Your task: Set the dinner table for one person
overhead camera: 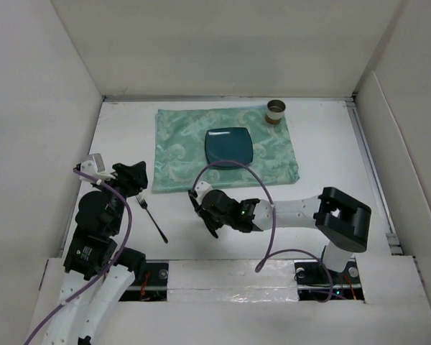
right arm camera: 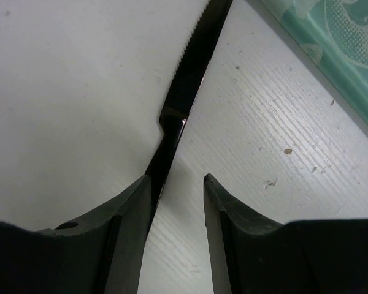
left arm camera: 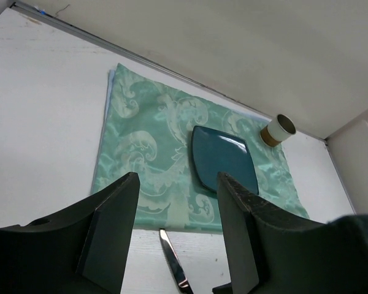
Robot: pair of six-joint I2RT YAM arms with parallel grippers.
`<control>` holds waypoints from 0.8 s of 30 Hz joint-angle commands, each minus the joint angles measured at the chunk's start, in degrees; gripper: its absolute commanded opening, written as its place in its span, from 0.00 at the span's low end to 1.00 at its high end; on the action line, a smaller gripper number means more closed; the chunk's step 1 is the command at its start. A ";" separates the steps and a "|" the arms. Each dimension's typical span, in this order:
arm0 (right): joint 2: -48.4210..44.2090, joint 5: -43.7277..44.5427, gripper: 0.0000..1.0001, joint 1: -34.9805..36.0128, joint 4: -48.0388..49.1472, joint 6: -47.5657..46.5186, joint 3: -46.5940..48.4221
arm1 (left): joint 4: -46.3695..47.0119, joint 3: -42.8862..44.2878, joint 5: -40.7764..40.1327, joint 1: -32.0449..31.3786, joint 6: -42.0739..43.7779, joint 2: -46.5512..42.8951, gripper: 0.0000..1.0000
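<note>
dinner table | L fingers apart | R fingers apart, knife lying btwn them

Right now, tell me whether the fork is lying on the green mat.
No, the fork lies on the bare table beside the mat.

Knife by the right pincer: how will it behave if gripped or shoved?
The knife lies flat on the table and looks thin, so a push would probably slide or spin it rather than roll it. Its dark glossy surface suggests it may slip in a grip. It looks like one rigid piece, so it is likely stiff.
</note>
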 commanded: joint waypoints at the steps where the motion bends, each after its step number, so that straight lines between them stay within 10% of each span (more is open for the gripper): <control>1: 1.79 2.74 0.45 0.76 0.63 0.13 2.79 | 1.84 -0.25 0.39 0.30 0.49 -0.18 0.51; 24: 9.36 10.56 0.46 2.35 0.63 5.84 5.52 | 2.10 -0.25 1.36 0.30 0.67 -0.18 0.51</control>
